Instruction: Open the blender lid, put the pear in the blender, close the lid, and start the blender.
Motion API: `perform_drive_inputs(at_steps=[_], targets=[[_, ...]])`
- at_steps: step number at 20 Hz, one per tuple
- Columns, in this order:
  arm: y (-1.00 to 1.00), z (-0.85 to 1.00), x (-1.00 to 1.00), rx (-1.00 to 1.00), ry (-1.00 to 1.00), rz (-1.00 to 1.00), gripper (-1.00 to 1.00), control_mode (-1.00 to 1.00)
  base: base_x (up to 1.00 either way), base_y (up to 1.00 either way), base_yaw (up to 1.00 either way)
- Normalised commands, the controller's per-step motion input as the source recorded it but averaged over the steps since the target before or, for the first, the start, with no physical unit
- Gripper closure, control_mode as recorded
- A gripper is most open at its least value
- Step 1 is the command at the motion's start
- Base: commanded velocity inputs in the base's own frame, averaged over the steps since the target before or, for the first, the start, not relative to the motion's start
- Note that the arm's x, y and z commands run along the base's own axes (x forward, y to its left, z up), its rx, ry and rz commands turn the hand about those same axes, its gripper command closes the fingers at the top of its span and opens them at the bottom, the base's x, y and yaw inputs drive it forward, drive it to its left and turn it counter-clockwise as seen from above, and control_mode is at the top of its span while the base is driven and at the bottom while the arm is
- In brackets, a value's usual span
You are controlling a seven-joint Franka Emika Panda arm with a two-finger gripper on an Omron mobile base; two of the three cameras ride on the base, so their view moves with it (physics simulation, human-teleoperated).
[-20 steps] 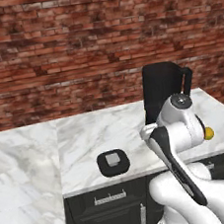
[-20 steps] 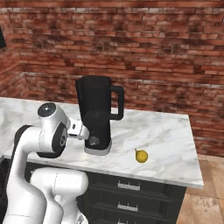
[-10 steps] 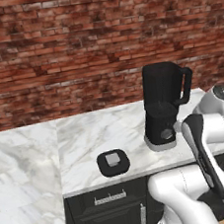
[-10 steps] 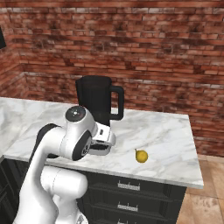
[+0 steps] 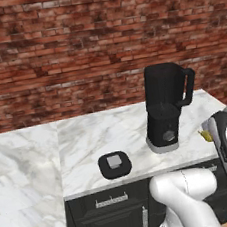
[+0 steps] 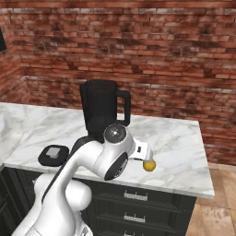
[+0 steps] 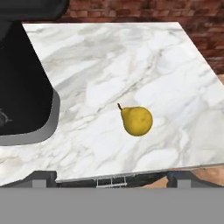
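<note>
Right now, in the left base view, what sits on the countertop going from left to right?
blender lid → blender → pear, which peeks out as a yellow sliver past the robot's arm at the right edge.

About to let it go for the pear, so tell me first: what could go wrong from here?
1. The pear lies on its side on smooth marble near the counter's front edge; a glancing touch from the gripper could roll it off.
2. The blender stands close beside the pear, so a wide swing could knock its base.
3. The blender lid also sits near the front edge and could be swept off.
</note>
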Motion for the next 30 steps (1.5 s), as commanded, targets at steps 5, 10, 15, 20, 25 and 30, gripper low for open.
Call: perform_drive_inputs(at_steps=[5, 10, 15, 20, 25, 30], targets=[[-0.61, -0.06, 0.36, -0.01, 0.01, 0.00, -1.00, -1.00, 0.00, 0.00, 0.00], [-0.02, -0.23, 0.53, -0.04, 0.12, 0.00, -1.00, -1.00, 0.00, 0.00, 0.00], [0.00, -0.32, 0.30, -0.05, 0.10, 0.00, -1.00, -1.00, 0.00, 0.00, 0.00], [-0.02, -0.29, 0.02, -0.02, 0.05, 0.02, -1.00, -1.00, 0.00, 0.00, 0.00], [-0.09, -0.27, 0.07, 0.00, 0.06, 0.08, -1.00, -1.00, 0.00, 0.00, 0.00], [-0.01, -0.24, 0.18, 0.00, 0.05, 0.06, -1.00, -1.00, 0.00, 0.00, 0.00]])
